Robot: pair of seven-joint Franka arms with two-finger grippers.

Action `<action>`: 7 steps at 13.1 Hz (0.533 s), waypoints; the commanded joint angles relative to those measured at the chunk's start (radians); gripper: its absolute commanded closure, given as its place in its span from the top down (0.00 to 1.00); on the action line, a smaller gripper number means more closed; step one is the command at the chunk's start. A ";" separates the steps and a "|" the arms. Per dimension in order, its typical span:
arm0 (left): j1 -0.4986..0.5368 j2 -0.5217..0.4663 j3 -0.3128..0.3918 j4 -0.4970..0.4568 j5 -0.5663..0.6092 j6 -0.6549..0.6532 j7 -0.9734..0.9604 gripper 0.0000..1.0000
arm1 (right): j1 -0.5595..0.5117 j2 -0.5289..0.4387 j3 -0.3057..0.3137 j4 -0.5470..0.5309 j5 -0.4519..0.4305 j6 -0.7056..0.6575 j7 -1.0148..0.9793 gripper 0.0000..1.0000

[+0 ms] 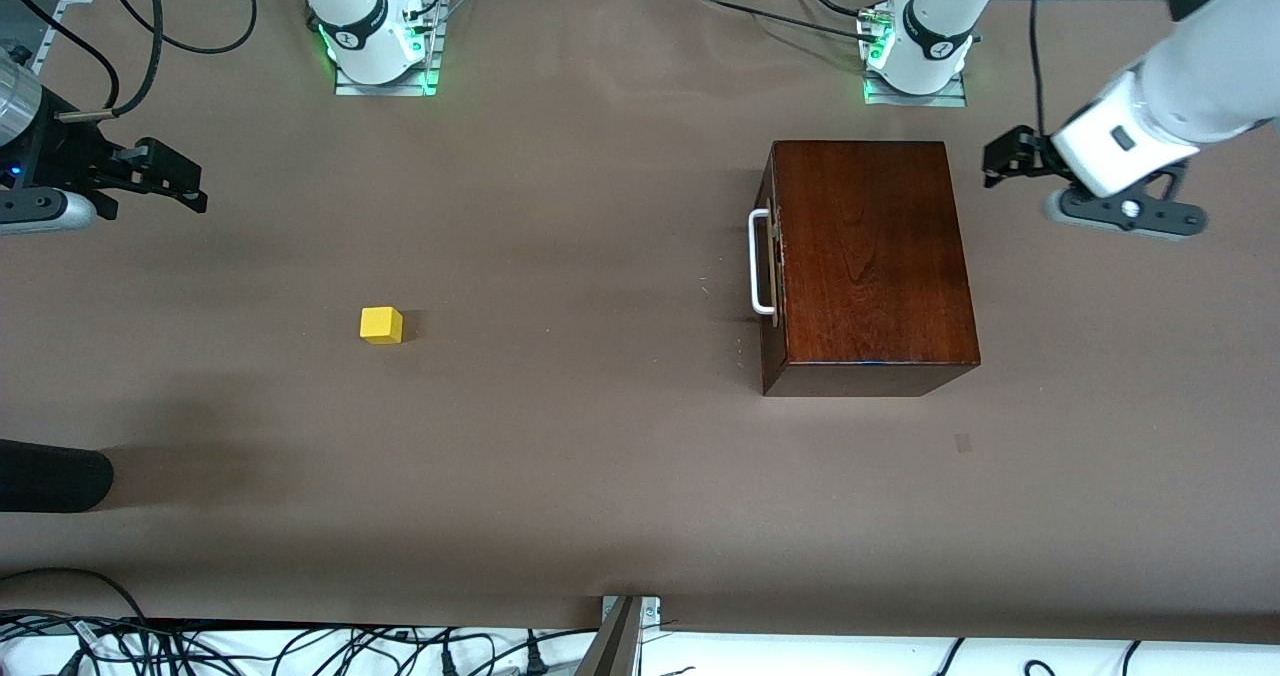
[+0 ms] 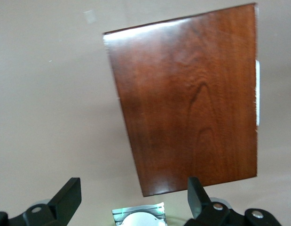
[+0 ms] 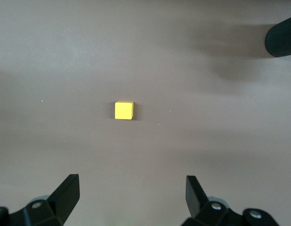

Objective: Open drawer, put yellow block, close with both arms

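The yellow block (image 1: 381, 324) (image 3: 123, 110) lies alone on the brown table toward the right arm's end. The reddish-brown wooden box (image 1: 865, 256) (image 2: 187, 103) stands toward the left arm's end. Its drawer is shut, and the white bar handle (image 1: 760, 261) (image 2: 257, 92) faces the block's side of the table. My left gripper (image 1: 1003, 161) (image 2: 133, 197) hangs open and empty in the air beside the box, on the side away from the handle. My right gripper (image 1: 175, 176) (image 3: 132, 195) hangs open and empty over the table's end, with the block ahead of its fingers.
A black rounded object (image 1: 50, 476) (image 3: 281, 37) juts in at the right arm's end, nearer the camera than the block. The two arm bases (image 1: 380, 41) (image 1: 915, 51) stand along the table's top edge. Cables (image 1: 300, 646) run below the near edge.
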 commanded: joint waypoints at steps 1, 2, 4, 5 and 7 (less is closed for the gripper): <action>0.004 0.040 -0.076 0.032 -0.004 0.000 -0.065 1.00 | -0.005 0.011 0.001 0.028 0.006 -0.012 -0.010 1.00; 0.002 0.063 -0.127 0.034 -0.004 0.043 -0.129 1.00 | -0.005 0.011 0.001 0.028 0.006 -0.012 -0.010 1.00; -0.004 0.112 -0.220 0.034 0.008 0.120 -0.244 1.00 | -0.005 0.011 0.001 0.028 0.006 -0.011 -0.010 1.00; -0.009 0.146 -0.263 0.034 0.010 0.141 -0.330 1.00 | -0.005 0.011 0.001 0.028 0.006 -0.011 -0.010 1.00; -0.068 0.201 -0.296 0.034 0.011 0.192 -0.483 1.00 | -0.005 0.011 0.001 0.028 0.006 -0.011 -0.010 1.00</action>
